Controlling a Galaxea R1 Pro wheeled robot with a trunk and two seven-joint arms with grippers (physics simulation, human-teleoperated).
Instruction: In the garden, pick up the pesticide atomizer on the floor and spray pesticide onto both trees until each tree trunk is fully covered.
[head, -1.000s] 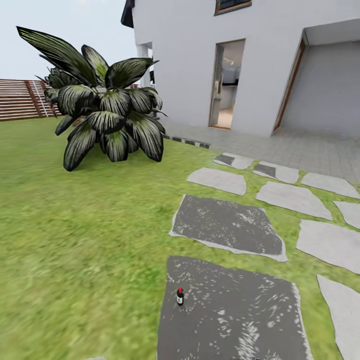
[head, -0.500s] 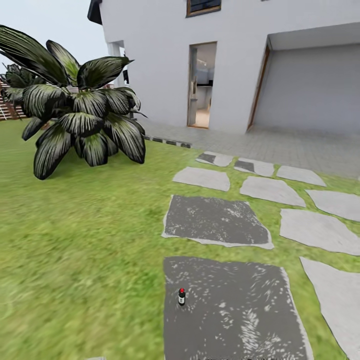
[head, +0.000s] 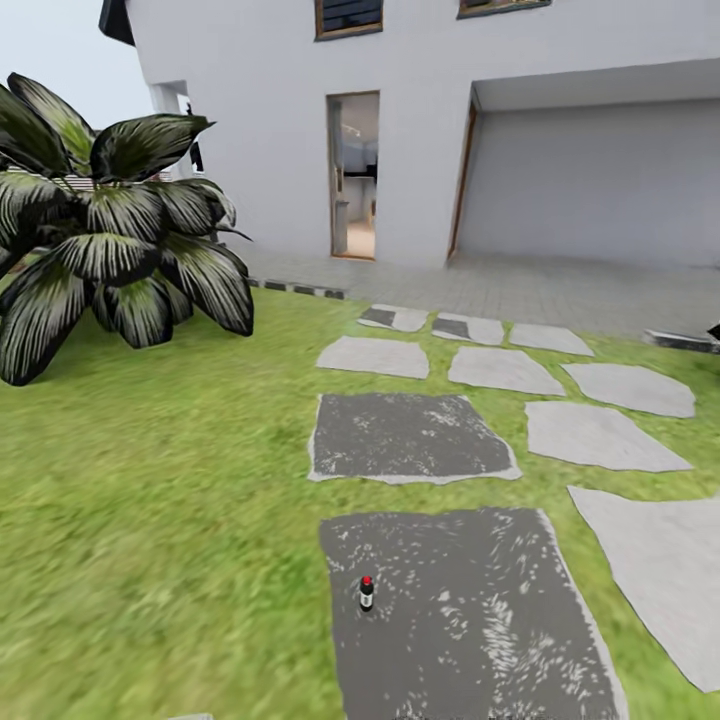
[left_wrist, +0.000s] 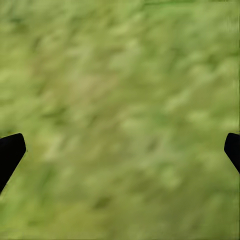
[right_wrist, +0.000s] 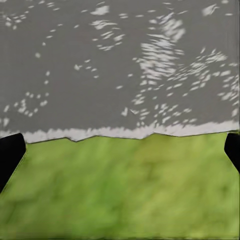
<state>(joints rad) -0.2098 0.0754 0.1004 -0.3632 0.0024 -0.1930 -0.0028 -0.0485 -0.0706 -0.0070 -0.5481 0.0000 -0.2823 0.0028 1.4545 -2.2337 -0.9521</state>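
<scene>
The pesticide atomizer (head: 366, 593), a small dark bottle with a red cap, stands upright near the left edge of a dark grey paving stone (head: 470, 620), low in the head view. Green grass floor (head: 150, 520) spreads to its left. Over blurry grass (left_wrist: 120, 75) my left gripper (left_wrist: 120, 150) is open, its dark fingertips (left_wrist: 10, 152) far apart and nothing between them. My right gripper (right_wrist: 120, 150) is also open and empty, above the line where grass meets dark stone (right_wrist: 120, 65). Both trees and their trunks are out of view.
A big dark-leaved bush (head: 100, 240) stands at the left on the lawn. More grey paving stones (head: 600, 435) lead to a white house (head: 560, 120) with an open doorway (head: 353, 180) and a paved apron (head: 560, 290).
The head view has swung to the right: bush, house and stones slid left in the picture. The atomizer keeps its place on the dark stone.
</scene>
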